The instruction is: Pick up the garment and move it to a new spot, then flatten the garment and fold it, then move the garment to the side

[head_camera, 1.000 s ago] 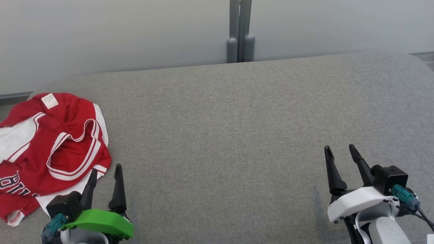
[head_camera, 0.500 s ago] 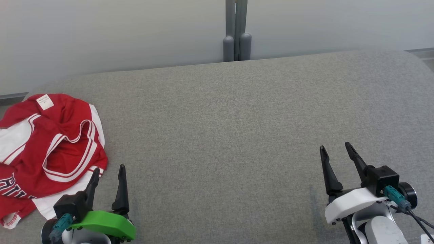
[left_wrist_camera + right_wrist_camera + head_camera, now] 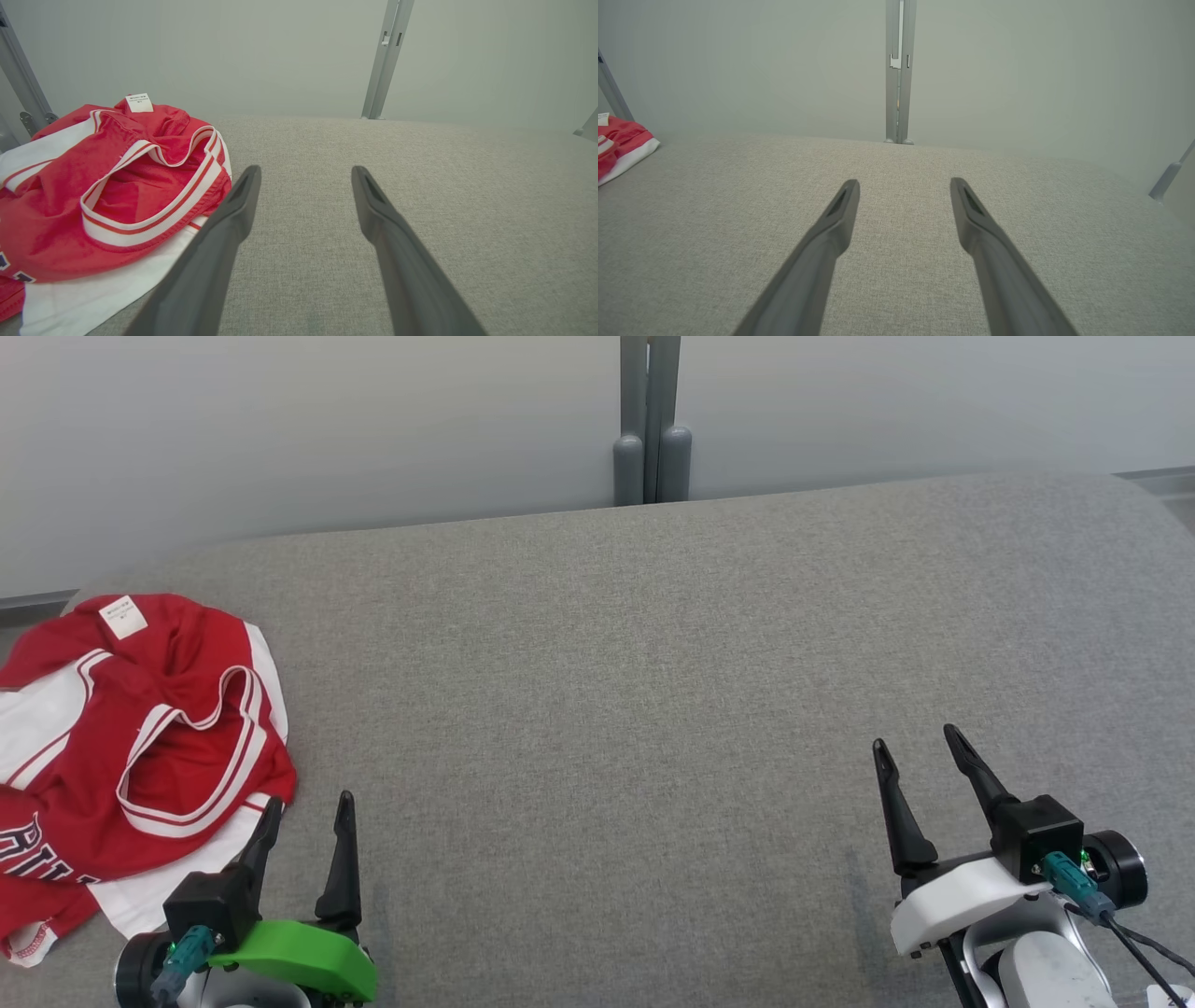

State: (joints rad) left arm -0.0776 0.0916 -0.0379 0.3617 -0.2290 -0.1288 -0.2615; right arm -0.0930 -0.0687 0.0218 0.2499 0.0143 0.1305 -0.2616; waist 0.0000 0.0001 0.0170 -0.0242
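Lying crumpled at the left edge of the grey tabletop [image 3: 607,691]: a red and white jersey [image 3: 140,747], not held by anything.
Near the front edge the left hand [image 3: 310,797] has its fingers spread apart and empty, one finger at the jersey's white hem, touching or not I cannot tell; the right hand [image 3: 915,736], well apart toward the front right corner, is likewise spread wide over bare cloth; a white label [image 3: 123,616] shows on the jersey's far side; a grey post [image 3: 652,420] stands behind the far edge.

Cut off by head view's left edge: garment [image 3: 140,747], lettering [image 3: 37,847] included. Too small to read: label [image 3: 123,617] print. Partly hidden behind left hand [image 3: 310,798]: white hem [image 3: 145,896].
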